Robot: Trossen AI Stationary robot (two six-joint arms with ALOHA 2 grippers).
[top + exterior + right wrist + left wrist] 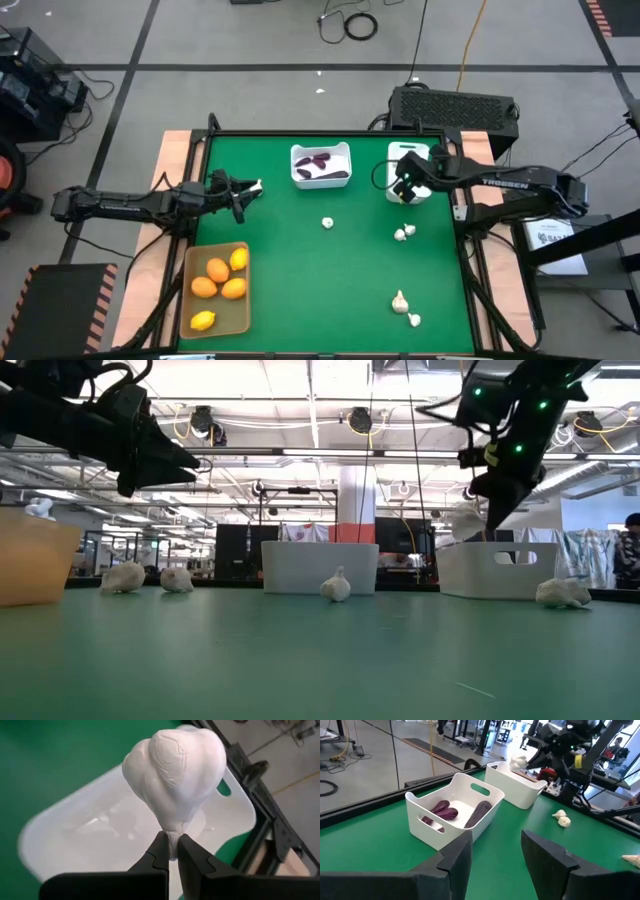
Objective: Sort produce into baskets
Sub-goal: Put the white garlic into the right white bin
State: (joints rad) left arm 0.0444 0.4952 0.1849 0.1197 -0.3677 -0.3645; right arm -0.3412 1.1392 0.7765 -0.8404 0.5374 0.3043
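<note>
While right pincer (pixel 170 851) grips garlic (pixel 175 775), above bin (pixel 100 835)

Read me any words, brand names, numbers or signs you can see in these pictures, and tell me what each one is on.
"TROSSEN": white letters along the right arm, high view.
White sheet beside the table under the right arm: dark print, too small to read.
Yellow label on the right arm, left wrist view: too blurred to read.
No readable text on the bins, the tan tray or the produce.
</note>
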